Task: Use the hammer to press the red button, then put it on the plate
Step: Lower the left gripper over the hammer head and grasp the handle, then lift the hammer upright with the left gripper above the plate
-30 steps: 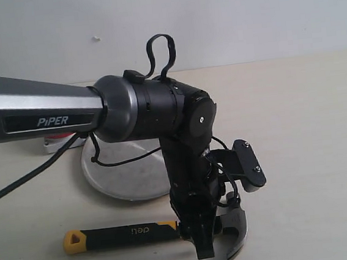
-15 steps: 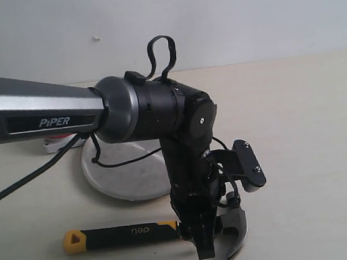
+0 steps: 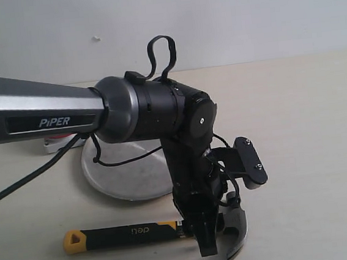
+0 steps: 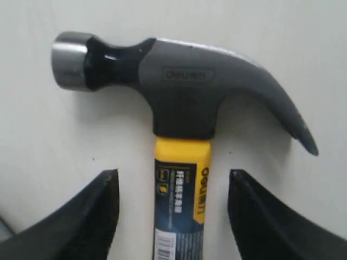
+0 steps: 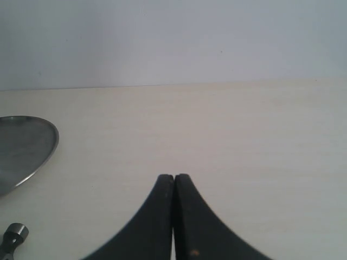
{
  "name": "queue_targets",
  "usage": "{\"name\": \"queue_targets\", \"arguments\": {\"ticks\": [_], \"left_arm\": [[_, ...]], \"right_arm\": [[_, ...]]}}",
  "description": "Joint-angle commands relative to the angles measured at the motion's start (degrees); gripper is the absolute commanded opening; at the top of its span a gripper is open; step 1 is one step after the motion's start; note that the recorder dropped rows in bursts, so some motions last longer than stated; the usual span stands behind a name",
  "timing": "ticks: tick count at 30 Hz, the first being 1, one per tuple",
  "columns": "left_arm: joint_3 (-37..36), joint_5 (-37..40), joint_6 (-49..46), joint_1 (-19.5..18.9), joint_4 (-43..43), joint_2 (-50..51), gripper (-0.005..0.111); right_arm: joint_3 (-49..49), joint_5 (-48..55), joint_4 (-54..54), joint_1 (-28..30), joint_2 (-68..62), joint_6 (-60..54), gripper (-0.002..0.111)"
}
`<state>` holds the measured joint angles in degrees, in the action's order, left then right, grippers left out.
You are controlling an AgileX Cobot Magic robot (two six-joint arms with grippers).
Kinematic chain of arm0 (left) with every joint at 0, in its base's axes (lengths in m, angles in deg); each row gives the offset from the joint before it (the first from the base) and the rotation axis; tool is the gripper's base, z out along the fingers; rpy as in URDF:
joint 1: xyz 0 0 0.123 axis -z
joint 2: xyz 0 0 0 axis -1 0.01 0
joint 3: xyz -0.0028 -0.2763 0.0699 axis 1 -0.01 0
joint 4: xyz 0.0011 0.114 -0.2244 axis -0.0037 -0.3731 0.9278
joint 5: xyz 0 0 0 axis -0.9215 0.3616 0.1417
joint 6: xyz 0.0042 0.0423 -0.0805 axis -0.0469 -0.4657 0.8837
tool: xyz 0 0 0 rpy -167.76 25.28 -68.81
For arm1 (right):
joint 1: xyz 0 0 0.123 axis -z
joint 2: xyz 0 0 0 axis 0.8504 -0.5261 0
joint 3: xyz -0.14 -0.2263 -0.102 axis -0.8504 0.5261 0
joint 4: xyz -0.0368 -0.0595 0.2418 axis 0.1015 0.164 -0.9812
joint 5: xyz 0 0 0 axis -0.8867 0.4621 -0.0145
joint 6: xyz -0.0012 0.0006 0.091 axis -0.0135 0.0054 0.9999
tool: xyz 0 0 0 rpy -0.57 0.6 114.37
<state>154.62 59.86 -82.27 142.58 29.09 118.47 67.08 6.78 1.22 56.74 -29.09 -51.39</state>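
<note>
Shifting slightly sideways over last second. Keeping left hand point(image 4: 172, 176) wide, straddling yellow neck of hammer point(image 4: 184, 92) lying on tabletop point(image 4: 32, 135) between fingers point(image 4: 81, 222), untouched. Nearing grasp; pressing red button point(image 3: 56, 141), reaching plate point(image 3: 123, 178) remaining undone.

My outside camera sits low in front of the bench point(image 3: 308, 123) and looks across it to the pale wall point(image 3: 242, 13). The left arm point(image 3: 36, 112) is very close to it. My left wrist camera looks straight down, very close, on the hammer point(image 4: 184, 92) head just past its jaws. My right wrist camera looks low along the bench to the wall, past its jaws. The outside view shares the hammer with the left one, and the plate point(image 5: 27, 146) with the right one.
</note>
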Motion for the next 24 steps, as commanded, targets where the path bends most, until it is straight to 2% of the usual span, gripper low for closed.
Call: {"name": "queue_targets", "arguments": {"ticks": [1,8,10,13,18,24], "left_arm": [[0.27,0.06,0.46,0.20,-0.05,0.10,0.058],[0.27,0.44,0.43,0.87,-0.04,2.50,0.055],[0.27,0.16,0.81,0.87,-0.16,2.50,0.039],[0.27,0.27,0.81,0.87,-0.16,2.50,0.001],[0.27,-0.06,0.81,0.87,-0.16,1.08,0.000],[0.27,-2.48,1.99,0.87,-0.16,-5.99,0.000]], "right_arm": [[0.28,-0.51,0.07,0.16,0.33,-0.51,0.000],[0.28,-0.51,0.17,0.16,0.33,-0.51,0.000],[0.28,-0.51,0.17,0.16,0.33,-0.51,0.000],[0.28,-0.51,0.17,0.16,0.33,-0.51,0.000],[0.28,-0.51,0.07,0.16,0.33,-0.51,0.000],[0.28,-0.51,0.07,0.16,0.33,-0.51,0.000]]}}
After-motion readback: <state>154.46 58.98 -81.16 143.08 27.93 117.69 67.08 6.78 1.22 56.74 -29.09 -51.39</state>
